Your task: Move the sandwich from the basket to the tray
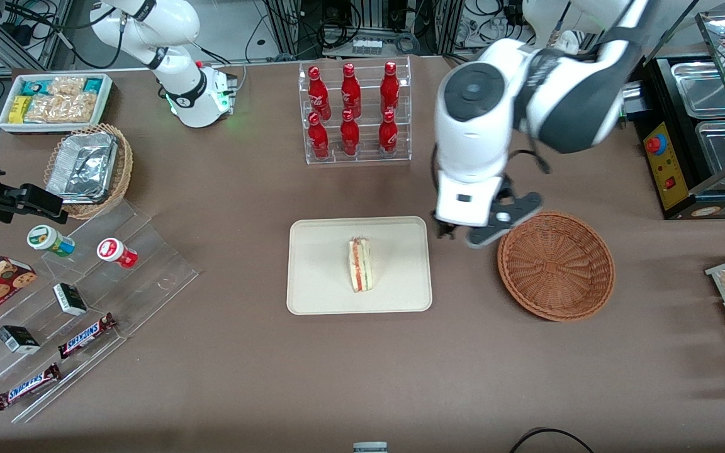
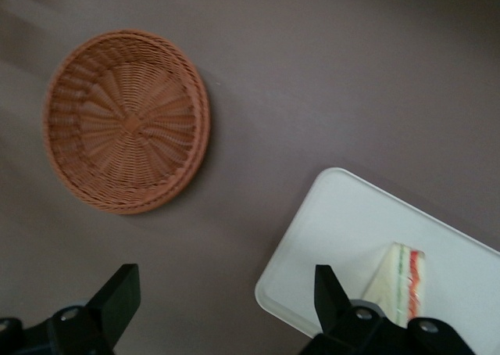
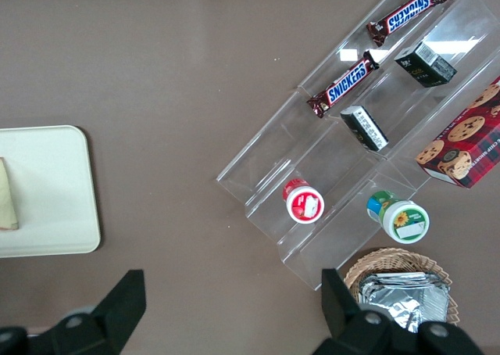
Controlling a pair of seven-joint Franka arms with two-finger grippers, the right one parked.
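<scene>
The sandwich (image 1: 360, 264) lies on the cream-white tray (image 1: 318, 277) in the middle of the table, its red and green filling showing along the cut side. The wrist view also shows the sandwich (image 2: 398, 281) resting on the tray (image 2: 344, 230). The reddish-brown wicker basket (image 1: 555, 264) stands beside the tray toward the working arm's end, with nothing in it (image 2: 129, 120). My gripper (image 1: 457, 234) hangs above the table between the tray and the basket, open, with nothing between its fingers (image 2: 117, 296).
A clear rack of red bottles (image 1: 353, 113) stands farther from the front camera than the tray. A stepped acrylic shelf with snacks (image 1: 79, 302), a tan basket of foil trays (image 1: 89, 167) and a white snack bin (image 1: 55, 100) lie toward the parked arm's end. A food warmer (image 1: 702, 126) stands at the working arm's end.
</scene>
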